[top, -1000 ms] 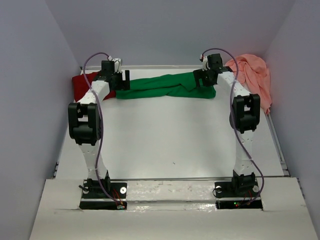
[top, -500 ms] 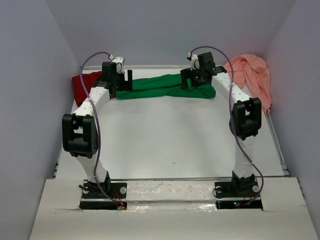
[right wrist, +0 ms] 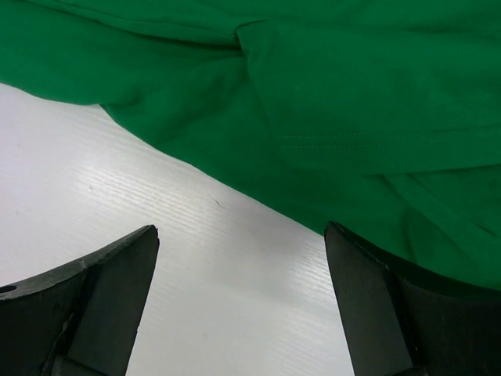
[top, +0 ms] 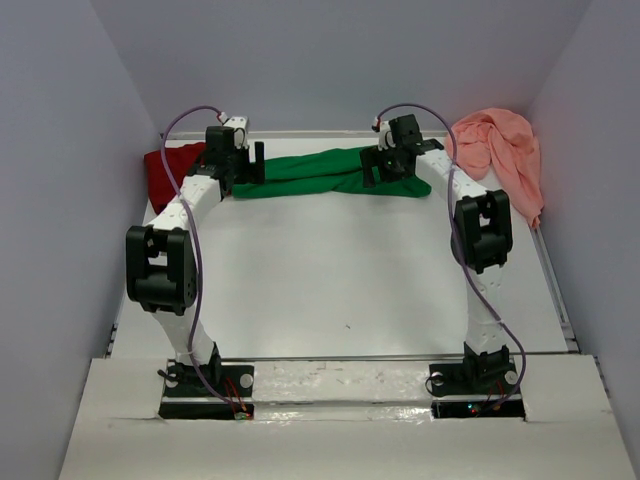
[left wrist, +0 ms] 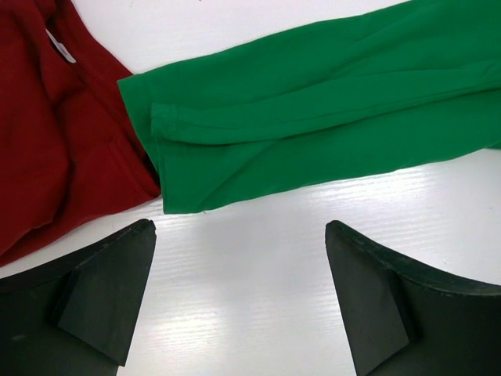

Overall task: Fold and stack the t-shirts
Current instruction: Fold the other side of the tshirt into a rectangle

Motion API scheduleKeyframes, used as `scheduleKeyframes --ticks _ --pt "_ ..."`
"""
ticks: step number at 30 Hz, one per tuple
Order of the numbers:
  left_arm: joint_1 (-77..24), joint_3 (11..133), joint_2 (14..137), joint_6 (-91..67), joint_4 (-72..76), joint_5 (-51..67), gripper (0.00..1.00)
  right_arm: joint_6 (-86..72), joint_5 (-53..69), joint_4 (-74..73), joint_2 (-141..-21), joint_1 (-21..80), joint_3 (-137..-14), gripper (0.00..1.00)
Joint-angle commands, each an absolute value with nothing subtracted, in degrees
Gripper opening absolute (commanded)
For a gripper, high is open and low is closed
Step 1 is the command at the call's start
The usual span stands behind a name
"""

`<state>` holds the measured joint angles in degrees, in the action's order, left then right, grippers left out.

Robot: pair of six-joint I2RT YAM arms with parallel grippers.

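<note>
A bright green t-shirt (top: 310, 172) lies bunched in a long strip along the back of the table. My left gripper (top: 247, 165) hovers open at the strip's left end, where the green hem (left wrist: 313, 117) meets the dark red t-shirt (left wrist: 63, 133). In the left wrist view only bare table shows between the fingers of the left gripper (left wrist: 241, 227). My right gripper (top: 378, 170) is open over the strip's right part. Its right fingertip (right wrist: 368, 282) overlaps the edge of the green cloth (right wrist: 352, 94). The dark red shirt (top: 165, 165) is crumpled at the back left, the salmon-pink one (top: 500, 150) at the back right.
The white table (top: 340, 270) is boxed in by grey walls on the left, right and back. A metal rail (top: 555, 290) runs along its right edge. Both arm bases sit on the near ledge (top: 340, 385).
My right gripper has moved left along the green shirt. My left gripper has shifted slightly right, toward the shirt's left end, and its elbow has swung outward. The shirts lie as before.
</note>
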<state>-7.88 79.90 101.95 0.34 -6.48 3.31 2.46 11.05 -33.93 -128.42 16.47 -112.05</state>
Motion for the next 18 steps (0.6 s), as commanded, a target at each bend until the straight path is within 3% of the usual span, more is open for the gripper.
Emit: scheduleKeyframes --ticks 1,18 --pt "-8.61 80.33 101.16 0.35 -4.48 2.37 0.99 1.58 10.11 -30.94 -129.11 16.0 -114.26 0.91" --pt "-9.32 75.85 94.75 0.35 -2.9 3.25 0.99 0.18 3.96 -25.05 -131.22 16.0 -111.44 0.86"
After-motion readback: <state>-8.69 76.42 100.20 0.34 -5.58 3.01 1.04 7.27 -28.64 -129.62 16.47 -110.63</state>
